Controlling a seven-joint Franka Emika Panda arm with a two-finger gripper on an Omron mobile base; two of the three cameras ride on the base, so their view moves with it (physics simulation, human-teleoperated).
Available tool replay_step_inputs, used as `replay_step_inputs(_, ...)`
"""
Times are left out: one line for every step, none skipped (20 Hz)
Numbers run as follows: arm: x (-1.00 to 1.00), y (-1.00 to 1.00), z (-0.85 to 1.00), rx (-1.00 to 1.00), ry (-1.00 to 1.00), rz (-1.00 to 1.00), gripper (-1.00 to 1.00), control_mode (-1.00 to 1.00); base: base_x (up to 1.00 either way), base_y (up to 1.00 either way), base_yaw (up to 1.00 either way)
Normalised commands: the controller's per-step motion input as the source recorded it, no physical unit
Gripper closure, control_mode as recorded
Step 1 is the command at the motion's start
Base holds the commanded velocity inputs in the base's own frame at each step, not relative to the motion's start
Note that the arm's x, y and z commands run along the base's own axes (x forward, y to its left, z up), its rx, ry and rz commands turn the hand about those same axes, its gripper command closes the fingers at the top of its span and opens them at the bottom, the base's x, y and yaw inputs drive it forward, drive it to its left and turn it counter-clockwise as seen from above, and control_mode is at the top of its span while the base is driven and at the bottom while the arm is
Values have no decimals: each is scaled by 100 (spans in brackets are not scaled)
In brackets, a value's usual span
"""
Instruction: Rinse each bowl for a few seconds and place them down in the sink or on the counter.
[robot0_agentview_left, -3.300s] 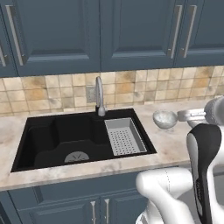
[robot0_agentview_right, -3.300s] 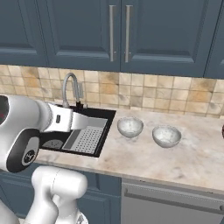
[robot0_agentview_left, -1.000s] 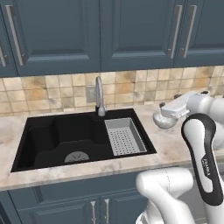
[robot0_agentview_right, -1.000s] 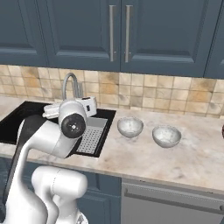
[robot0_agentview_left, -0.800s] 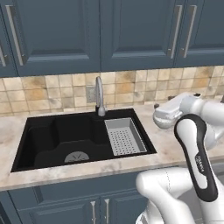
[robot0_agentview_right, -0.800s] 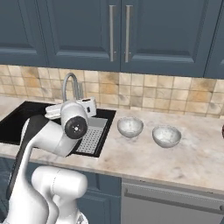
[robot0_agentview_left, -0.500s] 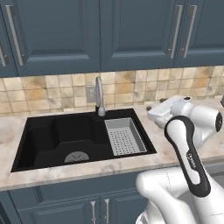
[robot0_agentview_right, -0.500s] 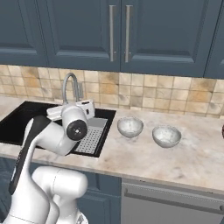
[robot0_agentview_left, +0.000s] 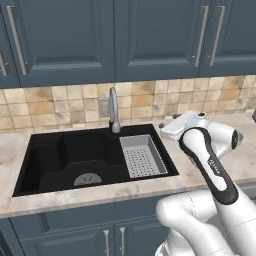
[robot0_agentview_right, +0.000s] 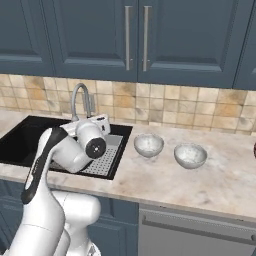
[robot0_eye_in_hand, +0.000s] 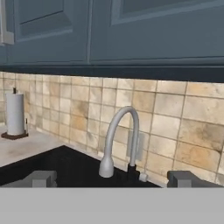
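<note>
1. While both bowls sit untouched on the counter (robot0_agentview_right: 225, 175) to the right of the sink (robot0_agentview_left: 55, 160), the gripper (robot0_eye_in_hand: 111, 178) points at the faucet (robot0_eye_in_hand: 118, 140), its finger tips set wide apart with nothing between them.
2. The nearer bowl (robot0_agentview_right: 148, 145) rests just beside the sink's rim; the farther bowl (robot0_agentview_right: 190, 155) stands a little past it, the two apart.
3. Looks like the step here is getting water running, so the hand should line up square on the faucet's base lever, not the spout.
4. Best approach, I'd say: ease in slowly, keep clear of the perforated tray (robot0_agentview_left: 142, 156) below, and nudge the lever gently.
</note>
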Motion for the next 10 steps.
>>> replay_step_inputs(42, 0, -19, 0, 0, 11, -100, -100, 0, 0, 0)
replay_step_inputs(44, 0, -20, 0, 0, 12, -100, -100, 0, 0, 0)
replay_step_inputs(44, 0, -19, 0, 0, 12, -100, -100, 0, 0, 0)
replay_step_inputs(44, 0, -19, 0, 0, 12, -100, -100, 0, 0, 0)
replay_step_inputs(43, 0, -20, 0, 0, 12, -100, -100, 0, 0, 0)
replay_step_inputs(41, 3, -20, 0, 0, 12, -100, -100, 0, 0, 0)
replay_step_inputs(40, 6, -19, 0, 0, 11, -100, -100, 0, 0, 0)
replay_step_inputs(37, 10, -18, 0, 0, 10, -100, -100, 0, 0, 0)
replay_step_inputs(32, 14, -16, 0, -1, 8, -100, -100, 0, 0, 0)
replay_step_inputs(28, 17, -16, 0, -3, 5, -100, -100, 0, 0, 0)
